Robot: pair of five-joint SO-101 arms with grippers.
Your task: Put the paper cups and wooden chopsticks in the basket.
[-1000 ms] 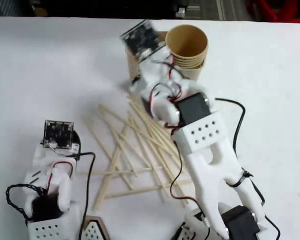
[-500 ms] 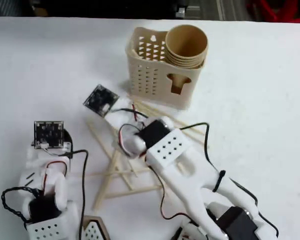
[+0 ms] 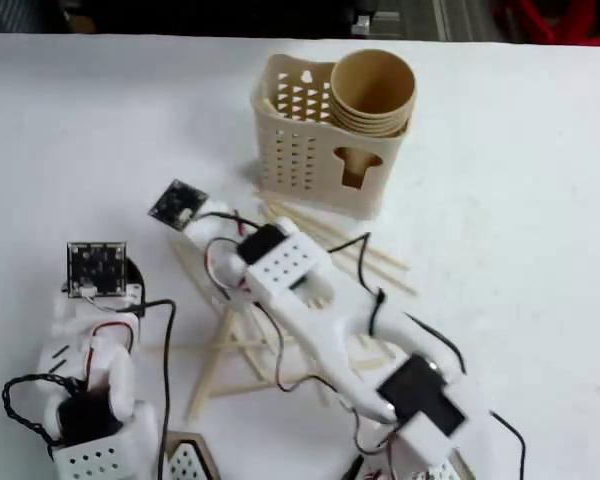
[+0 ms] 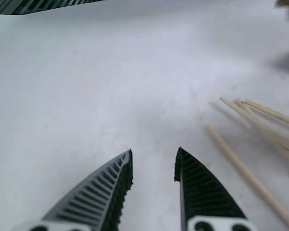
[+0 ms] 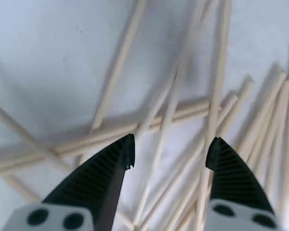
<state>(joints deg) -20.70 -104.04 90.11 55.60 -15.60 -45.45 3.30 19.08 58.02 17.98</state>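
A beige slotted basket [image 3: 315, 150] stands at the back of the table with a stack of brown paper cups [image 3: 374, 92] sitting in its right end. Wooden chopsticks [image 3: 242, 340] lie scattered on the white table in front of it. My right arm [image 3: 290, 275] hangs low over the pile. My right gripper [image 5: 172, 147] is open, with several chopsticks [image 5: 171, 113] on the table between its fingers. At the front left, my left gripper [image 4: 153, 161] is open over bare table, with chopstick ends [image 4: 245, 139] off to one side.
The basket's left half [image 3: 285, 100] holds no cups. The right arm's cables [image 3: 380, 300] trail over the chopsticks. A small dark-and-wood object [image 3: 187, 460] sits at the table's front edge. Bare white table lies to the left and right of the basket.
My right arm has swung back from the basket and down to the left, over the chopstick pile, so the basket is uncovered. The left arm shifted slightly left.
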